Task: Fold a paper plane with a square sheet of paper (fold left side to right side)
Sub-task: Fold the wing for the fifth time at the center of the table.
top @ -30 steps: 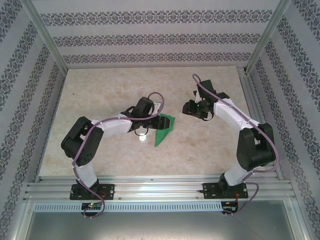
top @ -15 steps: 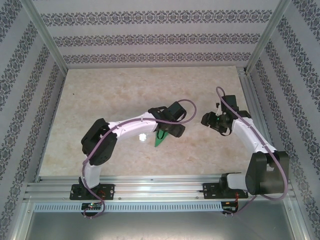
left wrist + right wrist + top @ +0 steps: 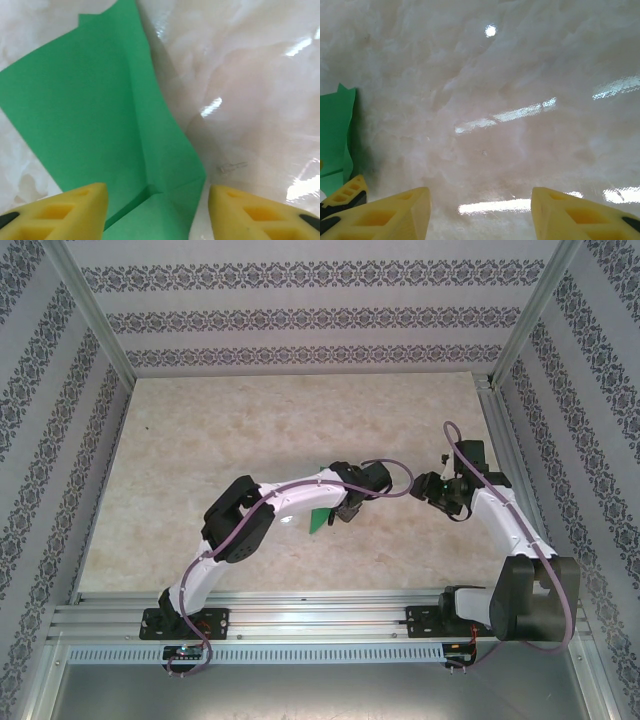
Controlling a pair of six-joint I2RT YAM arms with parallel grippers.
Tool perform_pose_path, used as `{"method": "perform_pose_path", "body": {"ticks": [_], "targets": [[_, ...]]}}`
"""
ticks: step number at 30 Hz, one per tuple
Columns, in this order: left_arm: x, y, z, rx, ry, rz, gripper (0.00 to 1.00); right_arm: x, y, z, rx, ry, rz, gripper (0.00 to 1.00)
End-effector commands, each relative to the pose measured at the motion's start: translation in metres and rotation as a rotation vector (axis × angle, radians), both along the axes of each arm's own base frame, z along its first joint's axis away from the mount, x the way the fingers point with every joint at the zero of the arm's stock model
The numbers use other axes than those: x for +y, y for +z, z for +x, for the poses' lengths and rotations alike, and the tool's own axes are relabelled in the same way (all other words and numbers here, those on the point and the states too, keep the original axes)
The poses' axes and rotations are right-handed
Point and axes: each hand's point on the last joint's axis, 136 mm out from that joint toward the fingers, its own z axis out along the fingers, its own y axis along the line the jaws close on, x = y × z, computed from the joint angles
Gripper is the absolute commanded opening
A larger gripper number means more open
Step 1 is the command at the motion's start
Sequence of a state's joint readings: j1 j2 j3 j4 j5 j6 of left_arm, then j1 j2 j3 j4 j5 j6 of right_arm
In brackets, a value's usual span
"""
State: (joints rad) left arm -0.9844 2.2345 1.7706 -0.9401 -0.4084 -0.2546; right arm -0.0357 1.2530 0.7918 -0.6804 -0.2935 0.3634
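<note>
the green paper sheet [image 3: 100, 110], creased lengthwise and partly folded, lies on the marble table [image 3: 520, 75] near its middle. the left gripper [image 3: 157, 212] hovers close over one end of it, yellow fingers spread wide and gripping nothing (a folded corner sits between them). the right gripper [image 3: 480, 210] is likewise released over bare table just beside the sheet, whose long edge seems slightly lifted

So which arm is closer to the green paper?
Left. The left tool is right over the green paper, open. The right tool is off to the paper's right, over bare table.
</note>
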Motion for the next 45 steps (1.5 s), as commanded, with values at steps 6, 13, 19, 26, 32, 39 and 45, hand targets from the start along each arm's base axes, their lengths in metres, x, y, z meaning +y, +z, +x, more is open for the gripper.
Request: {"method": "perform_pose_path", "body": {"ticks": [6, 13, 19, 26, 32, 39, 45], "targets": [[-0.005, 0.007, 0.006, -0.037, -0.034, 0.048, 0.36, 0.002, 0.001, -0.001, -0.015, 0.022, 0.020, 0.55], [-0.011, 0.017, 0.004, -0.026, -0.037, -0.002, 0.08, 0.011, 0.004, 0.002, -0.043, 0.049, 0.067, 0.53], [-0.020, 0.037, -0.002, 0.059, 0.035, -0.234, 0.00, 0.031, 0.011, 0.007, -0.085, 0.102, 0.184, 0.42], [-0.019, 0.069, -0.001, 0.113, 0.145, -0.474, 0.00, 0.049, 0.005, 0.008, -0.081, 0.137, 0.231, 0.38], [0.002, 0.081, 0.004, 0.092, 0.249, -0.544, 0.00, 0.075, 0.005, 0.011, -0.096, 0.186, 0.300, 0.38], [0.012, 0.073, -0.001, 0.145, 0.336, -0.742, 0.00, 0.127, -0.006, 0.027, -0.091, 0.220, 0.442, 0.26], [0.019, 0.059, 0.001, 0.210, 0.415, -0.901, 0.00, 0.151, -0.028, 0.042, -0.067, 0.197, 0.472, 0.17]]}}
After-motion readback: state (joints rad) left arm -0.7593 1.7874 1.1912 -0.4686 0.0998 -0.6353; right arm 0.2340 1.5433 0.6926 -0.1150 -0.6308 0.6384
